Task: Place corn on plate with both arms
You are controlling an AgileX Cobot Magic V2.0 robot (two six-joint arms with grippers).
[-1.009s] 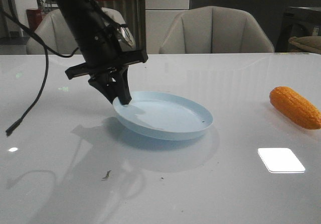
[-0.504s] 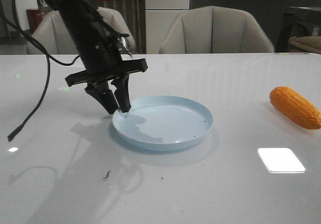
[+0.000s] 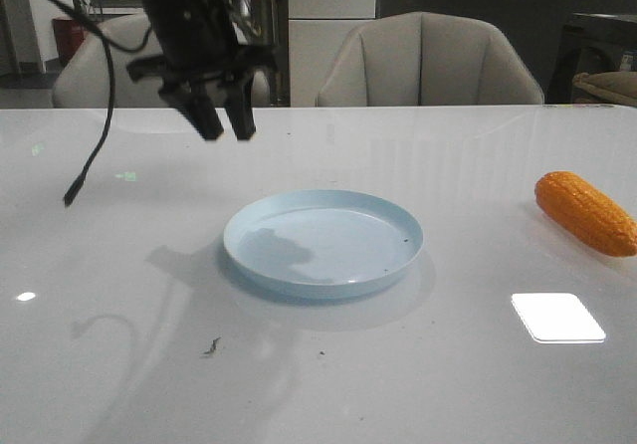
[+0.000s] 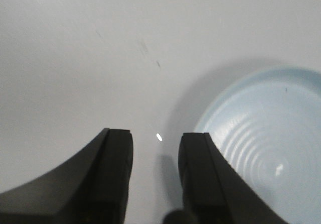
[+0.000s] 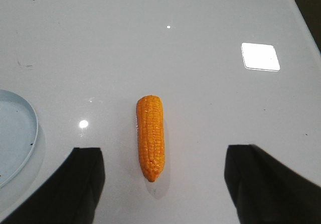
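a: the desk (image 3: 478,394) is glossy white, so anything rounded could skid on it. what worries you first?

b: the plate (image 3: 323,240) sits flat mid-desk, empty. it looks light, so a bump on its rim from either arm could shove it off its spot.

a: and the left pincer (image 3: 221,125)?

b: it hangs above the desk, up and to the left of the plate, its jaws spread a little with nothing between them. in the left wrist view the left pincer (image 4: 156,148) shows the same gap, the plate (image 4: 261,148) just beside one finger. a careless swing low could clip the rim.

a: the corn (image 3: 585,212)?

b: lying on its side far right, well apart from the plate. the right pincer (image 5: 163,184) is held high and well back from the corn (image 5: 151,136), pointing toward it, jaws spread wide, cob lined up between them. it's tapered and bumpy, so i'd guess a pinch near an end could squirt it out or roll it toward the desk edge.
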